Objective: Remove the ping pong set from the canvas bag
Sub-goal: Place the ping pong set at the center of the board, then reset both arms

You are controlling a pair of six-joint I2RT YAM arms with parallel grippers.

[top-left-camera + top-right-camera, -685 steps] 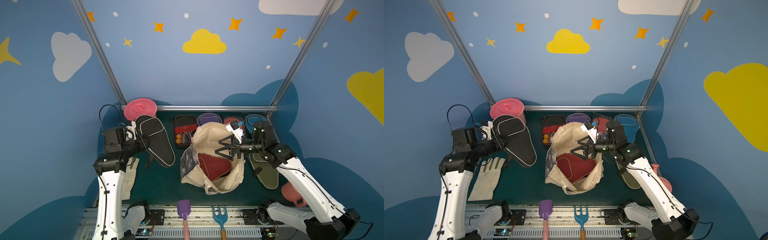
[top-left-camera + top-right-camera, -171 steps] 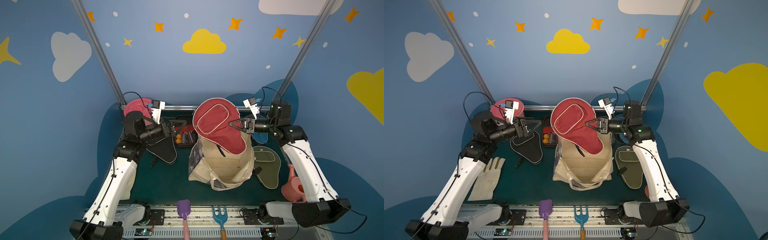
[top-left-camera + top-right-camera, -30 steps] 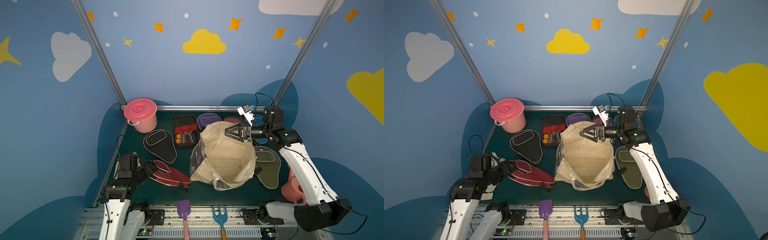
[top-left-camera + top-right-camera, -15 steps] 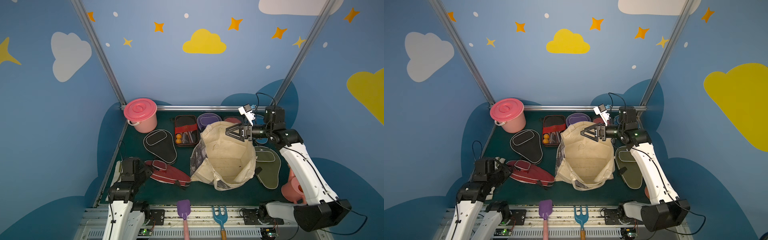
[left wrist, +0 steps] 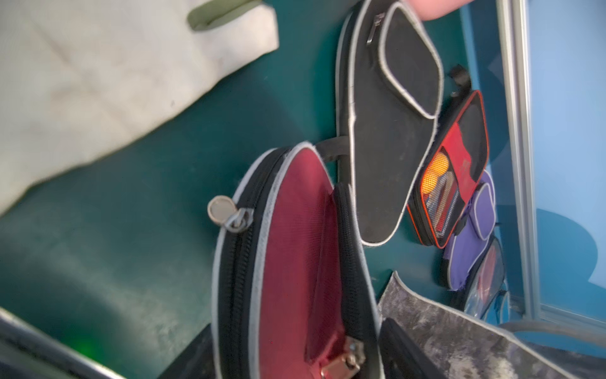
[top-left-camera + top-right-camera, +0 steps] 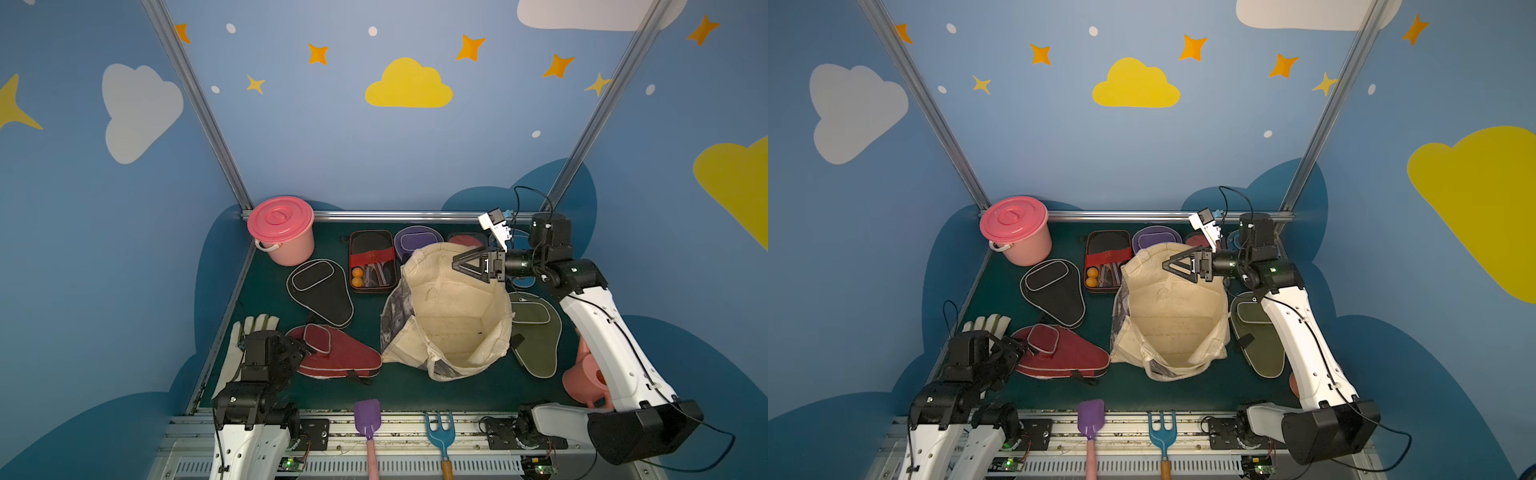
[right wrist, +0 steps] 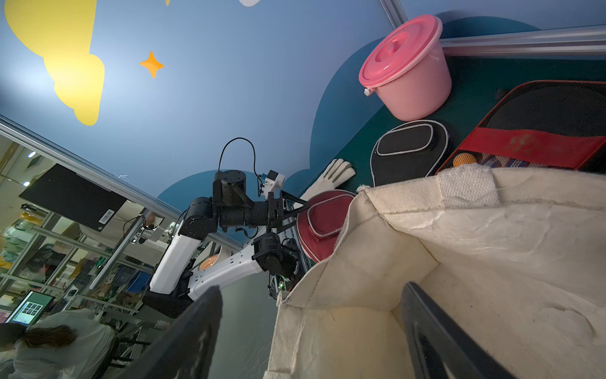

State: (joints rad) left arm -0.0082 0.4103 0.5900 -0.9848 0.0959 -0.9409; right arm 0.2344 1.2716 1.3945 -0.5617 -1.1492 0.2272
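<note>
The canvas bag [image 6: 451,309] [image 6: 1167,316] stands open mid-table, and its cream inside shows nothing. A maroon paddle cover [image 6: 338,353] [image 5: 295,256] is tilted up to its left. My left gripper [image 6: 304,347] [image 5: 298,357] is open, its fingers either side of the cover's rounded end. My right gripper [image 6: 461,264] [image 7: 314,334] hovers open over the bag's far rim [image 7: 328,279], which passes between its fingers unclamped. Outside the bag lie a black cover [image 6: 320,291], a black-red case [image 6: 371,259] with orange balls, a purple cover [image 6: 417,241] and an olive cover [image 6: 536,328].
A pink lidded bucket [image 6: 282,228] stands at the back left. A white glove [image 6: 249,328] lies under my left arm. A purple shovel [image 6: 366,415] and a blue rake [image 6: 439,428] rest on the front rail, and a pink watering can [image 6: 586,378] sits front right.
My left gripper has opened and let go of the maroon cover, which is still tilted, and the arm has drawn back towards the front. The right arm has barely moved.
</note>
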